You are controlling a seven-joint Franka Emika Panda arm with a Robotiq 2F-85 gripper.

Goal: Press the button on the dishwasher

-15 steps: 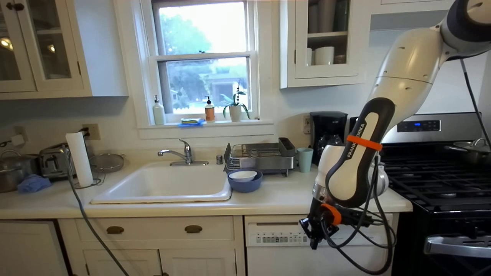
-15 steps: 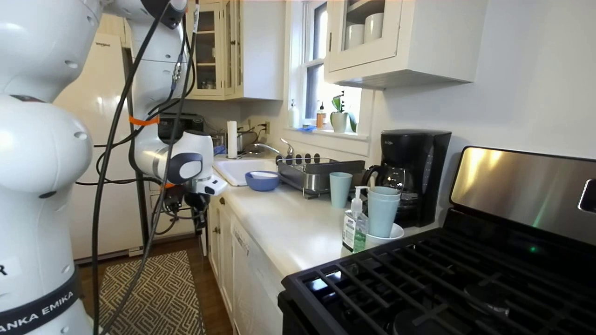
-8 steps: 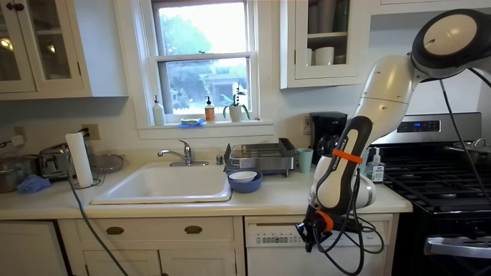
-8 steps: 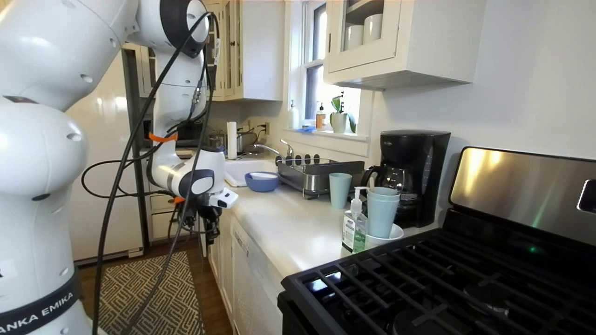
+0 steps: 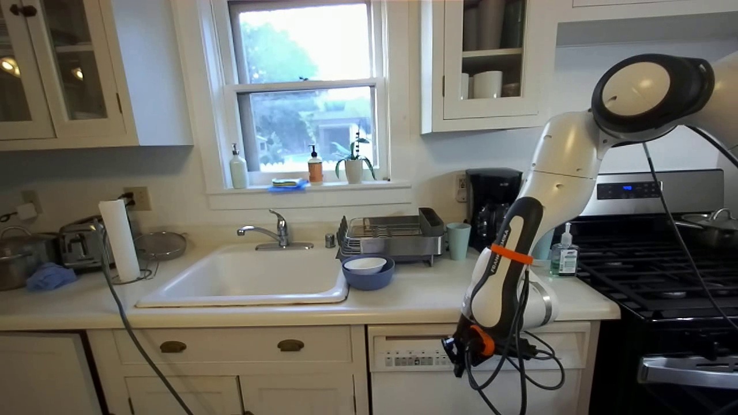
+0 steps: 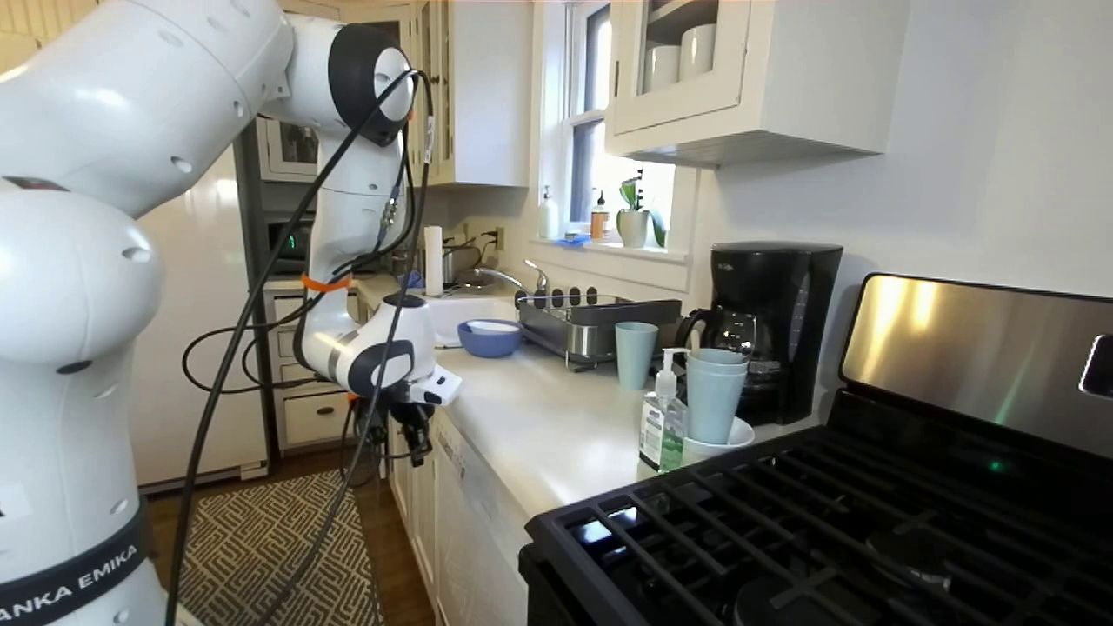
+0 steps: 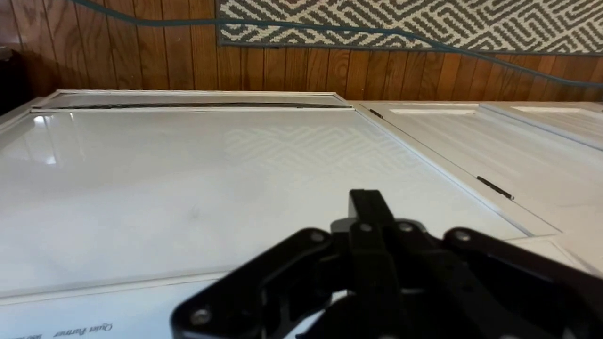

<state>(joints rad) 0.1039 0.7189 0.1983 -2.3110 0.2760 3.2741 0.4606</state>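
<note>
Dishwasher [image 5: 429, 387]: between sink cabinet [image 5: 230, 369] and gas stove [image 5: 663, 337] | jaws: clenched on nothing, pointing down in front of its buttons [image 5: 415, 359] | we'd best keep them together, square up to one button, push gently, straight in

Daylight brightens a sash window [image 5: 305, 85] in the far pale wall [image 5: 484, 151] — glass-fronted cabinets [image 5: 490, 106] hang left and right. A geometric-patterned rug [image 7: 471, 19] lies on the wood-plank floor [image 7: 202, 61].
</note>
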